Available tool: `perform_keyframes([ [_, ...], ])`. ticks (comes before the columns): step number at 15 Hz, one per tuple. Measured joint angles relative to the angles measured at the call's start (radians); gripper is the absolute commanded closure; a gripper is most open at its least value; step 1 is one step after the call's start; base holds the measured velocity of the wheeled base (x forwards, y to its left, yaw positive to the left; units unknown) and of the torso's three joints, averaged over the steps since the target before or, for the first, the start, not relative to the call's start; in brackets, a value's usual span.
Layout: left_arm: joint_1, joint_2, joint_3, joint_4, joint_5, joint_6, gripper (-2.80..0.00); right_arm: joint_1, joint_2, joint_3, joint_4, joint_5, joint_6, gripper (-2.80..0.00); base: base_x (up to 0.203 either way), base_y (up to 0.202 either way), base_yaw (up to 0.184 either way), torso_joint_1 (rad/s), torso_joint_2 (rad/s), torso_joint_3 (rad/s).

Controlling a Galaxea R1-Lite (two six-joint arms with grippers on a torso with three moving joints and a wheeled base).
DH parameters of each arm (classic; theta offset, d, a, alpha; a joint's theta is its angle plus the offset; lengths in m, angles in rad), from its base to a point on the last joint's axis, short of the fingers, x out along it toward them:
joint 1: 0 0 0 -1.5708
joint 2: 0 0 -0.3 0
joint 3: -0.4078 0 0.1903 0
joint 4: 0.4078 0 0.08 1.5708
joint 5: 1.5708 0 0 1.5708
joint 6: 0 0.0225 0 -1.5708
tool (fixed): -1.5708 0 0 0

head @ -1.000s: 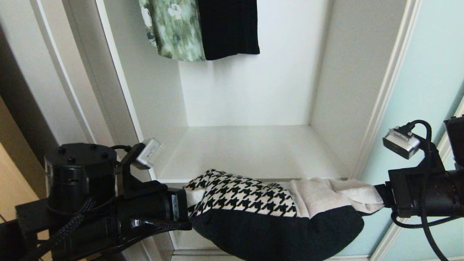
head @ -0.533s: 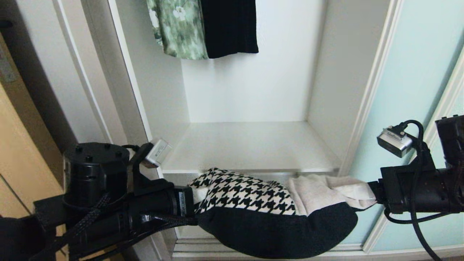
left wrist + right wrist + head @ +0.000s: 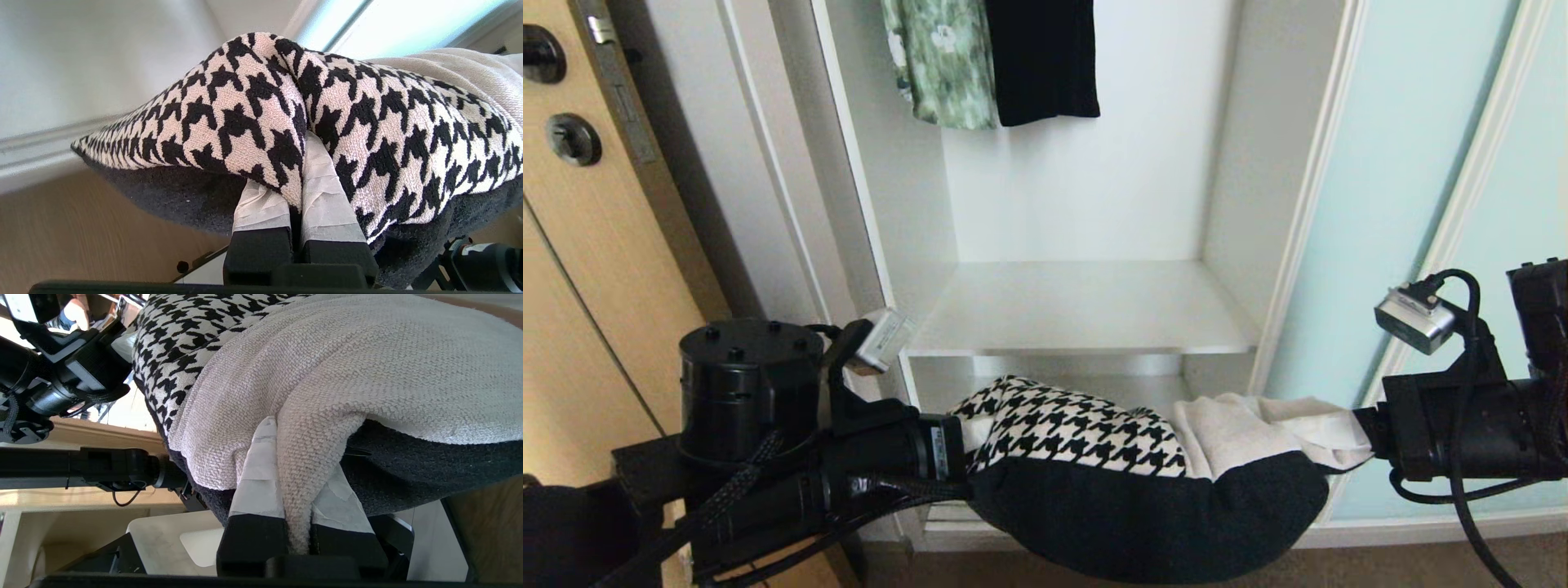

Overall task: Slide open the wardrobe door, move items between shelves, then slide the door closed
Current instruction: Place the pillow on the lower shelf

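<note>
The view has drawn back, uncovering an oak door (image 3: 580,269) and the floor (image 3: 1421,563).

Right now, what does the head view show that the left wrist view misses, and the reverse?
Head view only: the white shelf, the hanging green floral garment and black garment, the aqua sliding door, and the right gripper. Left wrist view only: a close view of the left gripper's taped fingers pinching fabric. Both: the houndstooth and cream cushion.
</note>
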Motion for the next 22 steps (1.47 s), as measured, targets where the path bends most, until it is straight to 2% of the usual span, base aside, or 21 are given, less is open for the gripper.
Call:
perform_keyframes([
  [5, 0.0, 0.018, -0.017, 0.001, 0.018, 0.0, 0.0, 0.0, 0.003, -0.002, -0.001, 0.0, 0.0, 0.0, -0.135, 0.0, 0.002, 0.001, 0.0, 0.002],
  [8, -0.001, 0.054, -0.03, 0.0, 0.113, 0.002, 0.0, 0.0, 0.007, -0.002, -0.002, 0.005, 0.0, 0.0, 0.0, 0.0, 0.0, 0.0, 0.0, 0.0],
  [14, -0.001, 0.072, -0.002, -0.029, 0.117, 0.01, 0.0, 0.001, 0.033, 0.01, -0.045, 0.005, 0.0, 0.0, 0.0, 0.0, 0.0, 0.0, 0.0, -0.02],
  [16, -0.001, 0.075, 0.006, -0.068, 0.12, 0.007, 0.0, 0.001, 0.04, 0.01, -0.051, 0.005, 0.0, 0.0, 0.0, 0.0, 0.0, 0.007, 0.0, -0.172],
  [22, -0.001, 0.092, 0.009, -0.073, 0.122, 0.007, 0.0, 0.0, 0.074, 0.005, -0.077, 0.003, -0.003, 0.0, 0.0, 0.0, 0.0, 0.003, 0.0, -0.193],
])
